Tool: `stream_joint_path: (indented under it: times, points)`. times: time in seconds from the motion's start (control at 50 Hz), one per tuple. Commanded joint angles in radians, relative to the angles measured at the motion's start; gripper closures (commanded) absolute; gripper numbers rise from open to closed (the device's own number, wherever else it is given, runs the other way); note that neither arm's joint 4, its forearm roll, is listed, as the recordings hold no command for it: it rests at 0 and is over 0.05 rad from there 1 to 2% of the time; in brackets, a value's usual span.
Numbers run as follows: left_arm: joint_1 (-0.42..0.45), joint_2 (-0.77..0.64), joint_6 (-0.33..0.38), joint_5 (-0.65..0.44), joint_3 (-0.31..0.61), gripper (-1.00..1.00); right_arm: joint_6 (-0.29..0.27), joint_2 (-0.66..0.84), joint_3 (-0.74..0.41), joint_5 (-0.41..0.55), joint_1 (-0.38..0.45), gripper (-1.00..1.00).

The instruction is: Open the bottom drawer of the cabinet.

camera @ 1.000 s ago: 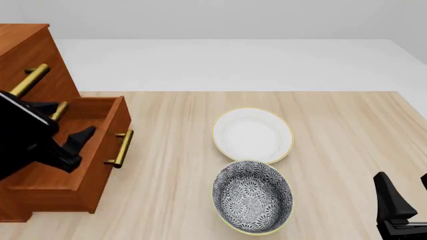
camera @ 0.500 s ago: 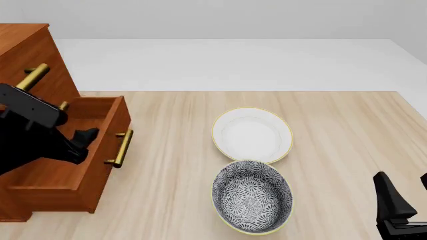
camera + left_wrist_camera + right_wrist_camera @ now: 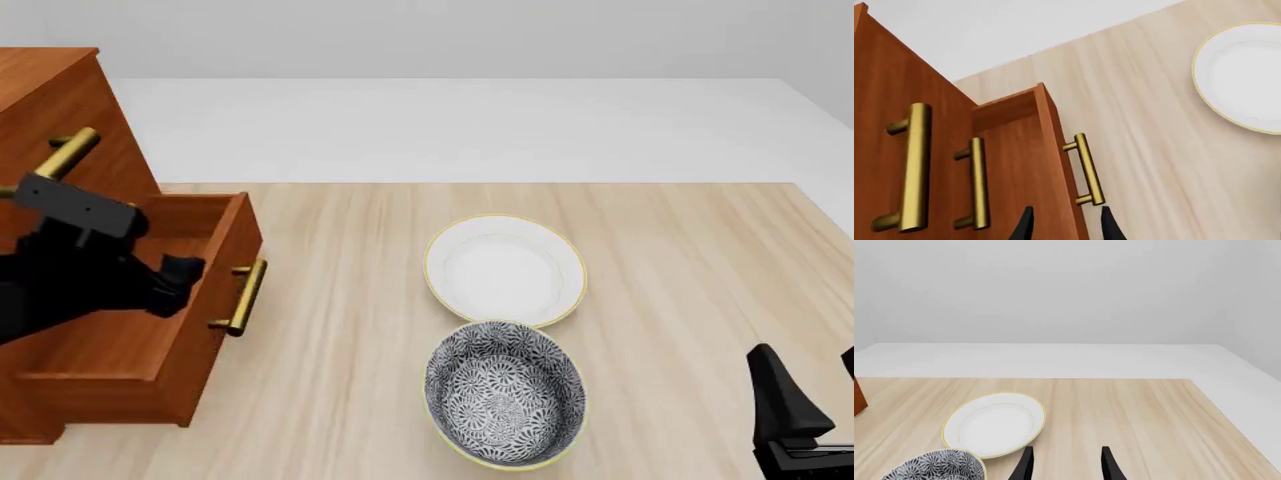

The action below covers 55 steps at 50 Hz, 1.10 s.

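Note:
The cabinet (image 3: 60, 105) stands at the table's left edge. Its bottom drawer (image 3: 114, 350) is pulled out toward the middle of the table, showing its plain wood inside, with its brass bar handle (image 3: 242, 297) facing right. My left gripper (image 3: 178, 273) is open and empty, hovering over the drawer just behind its front panel. In the left wrist view the drawer's front panel (image 3: 1054, 150) runs between my fingertips (image 3: 1026, 226), with the handle (image 3: 1085, 170) beside it and apart from them. My right gripper (image 3: 794, 410) is open and empty at the near right.
A white bowl (image 3: 505, 270) with a gold rim sits mid-table, and a dark patterned bowl (image 3: 505, 392) sits just nearer than it. Both also show in the right wrist view, white (image 3: 994, 424) and patterned (image 3: 937, 467). The two upper drawers' brass handles (image 3: 914, 165) are above the open drawer.
My left gripper has come down over the drawer and moved slightly toward its front panel. The drawer has stayed open where it was. The right arm has not moved.

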State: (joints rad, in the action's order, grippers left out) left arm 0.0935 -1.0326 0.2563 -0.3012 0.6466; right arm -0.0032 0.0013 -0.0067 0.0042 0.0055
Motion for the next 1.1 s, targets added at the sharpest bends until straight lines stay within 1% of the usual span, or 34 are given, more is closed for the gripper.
stream_joint_path:
  times: [0.02, 0.12, 0.16, 0.2, 0.24, 0.26, 0.32, 0.4, 0.54, 0.56, 0.6, 0.64, 0.68, 0.78, 0.82, 0.92, 0.94, 1.04, 1.1]
  points:
    - [-0.016, -0.052, -0.048, 0.021, -0.004, -1.00, 0.000, 0.000, 0.000, 0.000, 0.000, -1.00]
    - [-0.032, -0.076, -0.065, 0.023, 0.001, -1.00, 0.000, 0.000, 0.000, 0.000, 0.000, -1.00]
    - [-0.042, -0.074, -0.055, 0.031, -0.002, -1.00, 0.000, 0.000, 0.000, 0.000, 0.000, -1.00]
    - [-0.042, -0.094, -0.074, 0.028, 0.001, -1.00, 0.000, 0.000, 0.000, 0.000, 0.000, -1.00]
    - [-0.065, -0.097, -0.077, 0.037, -0.002, -1.00, 0.000, 0.000, 0.000, 0.000, 0.000, -1.00]
    - [-0.059, -0.113, -0.093, 0.038, 0.000, -1.00, 0.000, 0.000, 0.000, 0.000, 0.000, -1.00]
    - [-0.067, -0.115, -0.086, 0.045, -0.002, -1.00, 0.000, 0.000, 0.000, 0.000, 0.000, -1.00]
    - [-0.059, -0.137, -0.117, 0.046, 0.000, -1.00, 0.000, 0.000, 0.000, 0.000, 0.000, -1.00]
    - [-0.055, -0.167, -0.128, 0.059, -0.008, -1.00, 0.000, 0.000, 0.000, 0.000, 0.000, -1.00]
    - [-0.042, -0.184, -0.147, 0.055, -0.006, -1.00, 0.000, 0.000, 0.000, 0.000, 0.000, -1.00]
    - [-0.048, -0.182, -0.136, 0.064, -0.012, -1.00, 0.000, 0.000, 0.000, 0.000, 0.000, -1.00]
    - [-0.040, -0.194, -0.148, 0.062, -0.009, -1.00, 0.000, 0.000, 0.000, 0.000, 0.000, -1.00]
    - [-0.044, -0.195, -0.141, 0.071, -0.014, -1.00, 0.000, 0.000, 0.000, 0.000, 0.000, -1.00]
    - [-0.034, -0.216, -0.163, 0.073, -0.017, -1.00, 0.000, 0.000, 0.000, 0.000, 0.000, -1.00]
    - [-0.049, -0.208, -0.151, 0.077, -0.022, -1.00, 0.000, 0.000, 0.000, 0.000, 0.000, -1.00]
    - [-0.049, -0.226, -0.155, 0.086, -0.031, -1.00, 0.000, 0.000, 0.000, 0.000, 0.000, -1.00]
    - [-0.055, -0.225, -0.147, 0.091, -0.035, -1.00, 0.000, 0.000, 0.000, 0.000, 0.000, -1.00]
    - [-0.054, -0.239, -0.153, 0.099, -0.046, -1.00, 0.000, 0.000, 0.000, 0.000, 0.000, -1.00]
    - [-0.044, -0.253, -0.169, 0.100, -0.049, -1.00, 0.000, 0.000, 0.000, 0.000, 0.000, -1.00]
